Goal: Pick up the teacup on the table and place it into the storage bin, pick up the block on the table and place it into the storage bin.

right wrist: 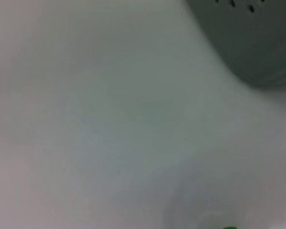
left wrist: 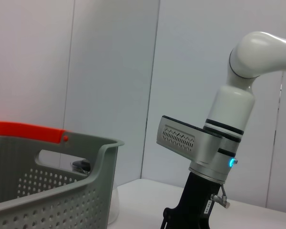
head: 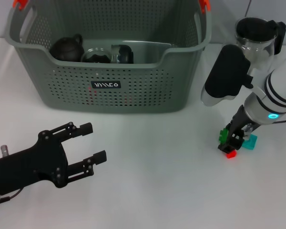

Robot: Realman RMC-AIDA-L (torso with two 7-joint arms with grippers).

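Left gripper (head: 88,150) is the closest thing to the head camera, parked low on the robot's left side of the bench (head: 148,191), fingers spread wide with nothing in them, pointing roughly toward the storage bin (head: 109,90). It's well apart from the action.

Right gripper (head: 233,142) is the one working: it's down on the bench at the robot's right, sitting right on top of a little cluster of blocks (head: 236,143), with green, teal and red bits poking out around it. The blocks look to be directly under and between the fingers, but no grasp is on yet: those fingers are still part open, and I honestly can't tell which way the block's long axis runs.

Bin sits up and to the left of that gripper, so the carry goes that way. Dark teapot-like pieces (head: 69,47) are already inside it. A glass pitcher (head: 255,38) stands behind the right arm.
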